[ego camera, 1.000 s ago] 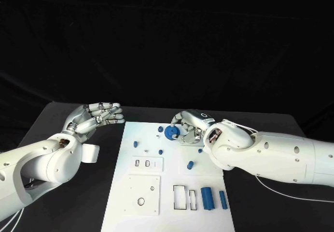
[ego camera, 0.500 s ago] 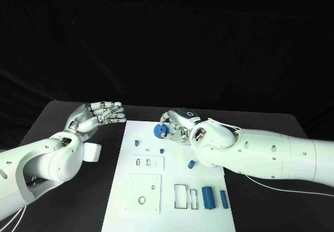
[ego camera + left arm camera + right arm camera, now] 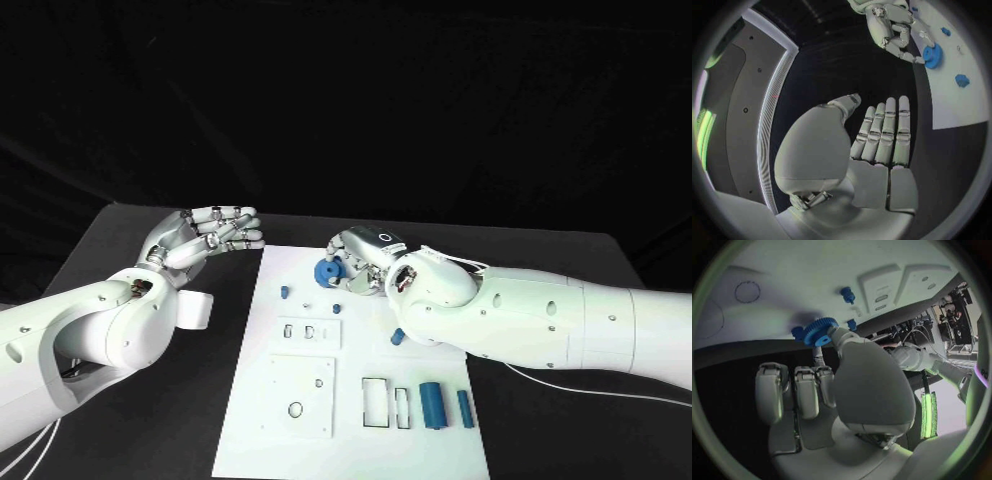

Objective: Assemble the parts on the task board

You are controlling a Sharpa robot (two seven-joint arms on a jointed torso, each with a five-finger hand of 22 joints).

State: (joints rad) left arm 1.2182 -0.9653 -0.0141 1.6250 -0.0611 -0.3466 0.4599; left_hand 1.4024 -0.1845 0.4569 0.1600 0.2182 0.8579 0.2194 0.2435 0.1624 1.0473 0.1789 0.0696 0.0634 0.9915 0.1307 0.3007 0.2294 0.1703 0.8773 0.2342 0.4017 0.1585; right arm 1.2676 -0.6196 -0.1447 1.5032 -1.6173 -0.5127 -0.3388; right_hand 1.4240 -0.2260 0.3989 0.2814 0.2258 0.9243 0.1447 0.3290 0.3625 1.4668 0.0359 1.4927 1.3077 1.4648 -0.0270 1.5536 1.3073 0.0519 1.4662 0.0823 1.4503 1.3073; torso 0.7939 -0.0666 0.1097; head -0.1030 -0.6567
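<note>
Right hand [image 3: 364, 262] pinches one blue gear [image 3: 329, 271] between thumb and fingers, over the far end of the task board [image 3: 433, 455]; the right wrist view confirms the gear at the fingertips. Left hand [image 3: 206, 236] hangs off the board's left side, holding nothing, fingers straight and side by side (left wrist view). On the board: two blue cylinders [image 3: 431, 404] near the front right, four small blue pegs [image 3: 284, 292] further back. Versus 1.0 s ago: right hand and gear have shifted left across the board; left hand about the same.
</note>
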